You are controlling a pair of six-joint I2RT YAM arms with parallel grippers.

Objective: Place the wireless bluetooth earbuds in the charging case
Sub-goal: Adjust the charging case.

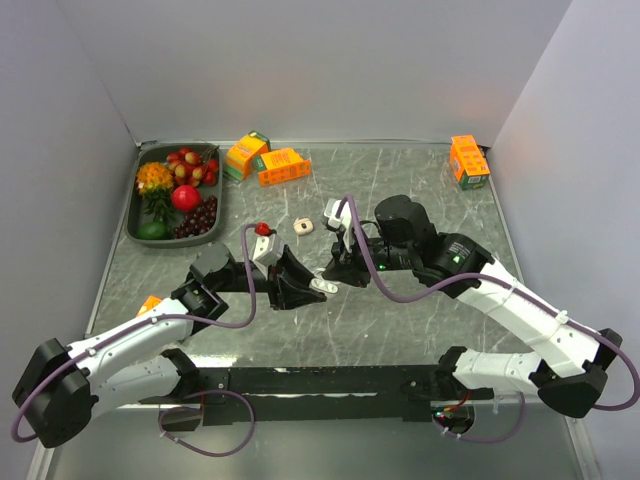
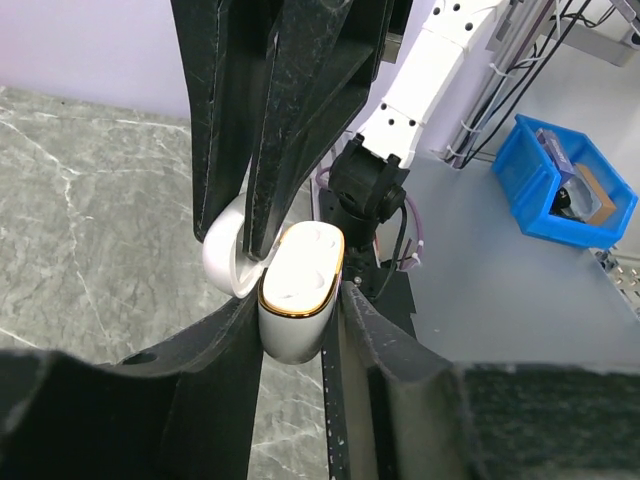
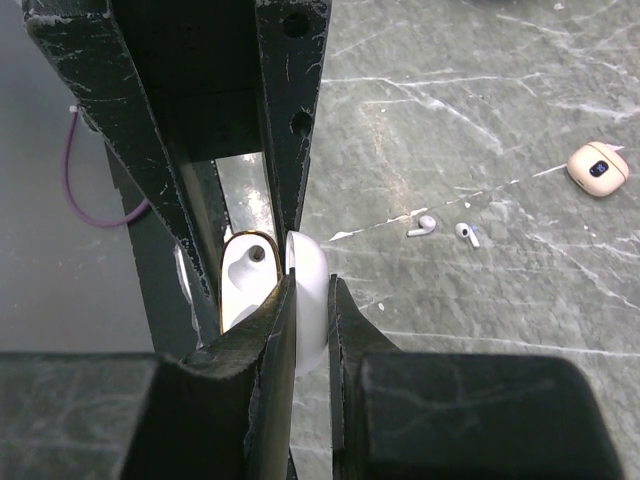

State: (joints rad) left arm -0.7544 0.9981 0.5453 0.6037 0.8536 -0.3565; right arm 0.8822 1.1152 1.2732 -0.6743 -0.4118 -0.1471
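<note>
Near the middle of the grey marble surface [image 3: 480,90], two robot arms share one open white charging case [image 2: 300,280] with a gold rim. The left gripper [image 2: 298,305] is clamped on the case's body, and the right gripper [image 3: 310,290] is pinched narrow on its hinged lid [image 3: 310,262]. Two tiny white earbuds [image 3: 422,226] lie side by side on the surface, apart from the held case, with a small beige case [image 3: 598,168] beyond them.

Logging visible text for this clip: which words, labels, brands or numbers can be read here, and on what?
No text here can be read.
Orange boxes: print too small to read.
Case: no marking shows.
Blue bin: contents too blurred to read.
</note>
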